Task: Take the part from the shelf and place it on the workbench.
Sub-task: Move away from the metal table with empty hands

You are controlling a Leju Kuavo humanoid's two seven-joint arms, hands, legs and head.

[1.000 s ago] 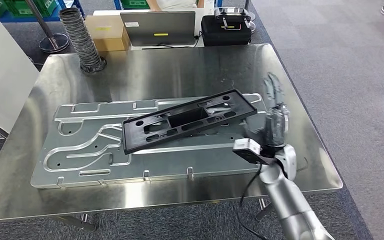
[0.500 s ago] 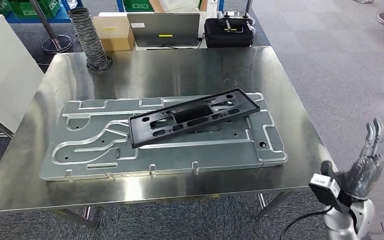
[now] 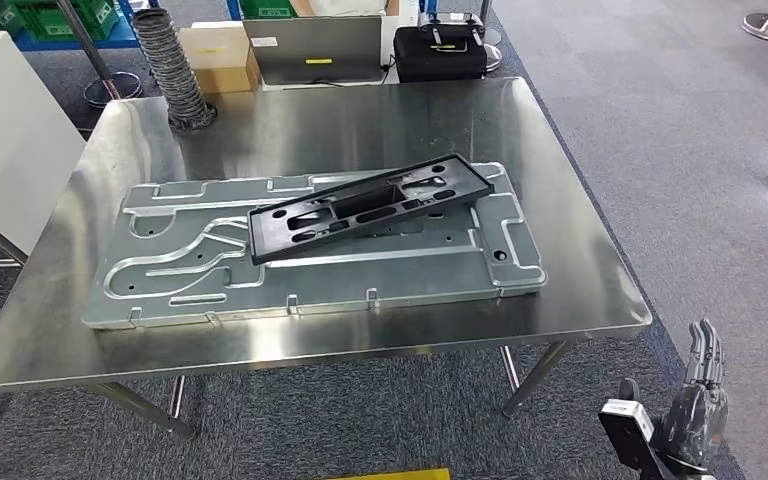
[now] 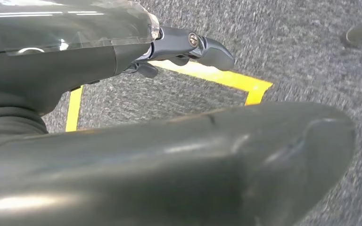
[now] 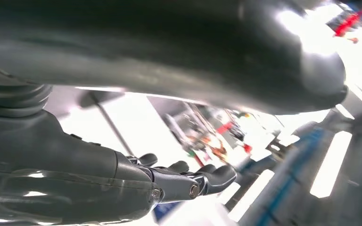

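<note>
The black plastic part, long and flat with several cut-outs, lies at a slant on the grey metal fixture plate on the steel workbench. My right hand hangs below and to the right of the bench's near corner, fingers straight and apart, holding nothing. The right wrist view shows those fingers extended against a bright background. My left hand appears in the left wrist view, fingers stretched out over grey carpet with nothing in them.
A ribbed grey hose stands at the bench's far left corner. Behind the bench are a cardboard box, a laptop and a black case. A white cabinet stands left. Yellow floor tape marks the carpet.
My right hand has drawn back from beside the part, off the bench and down to its near right corner. The camera has moved back; the part stays on the plate.
</note>
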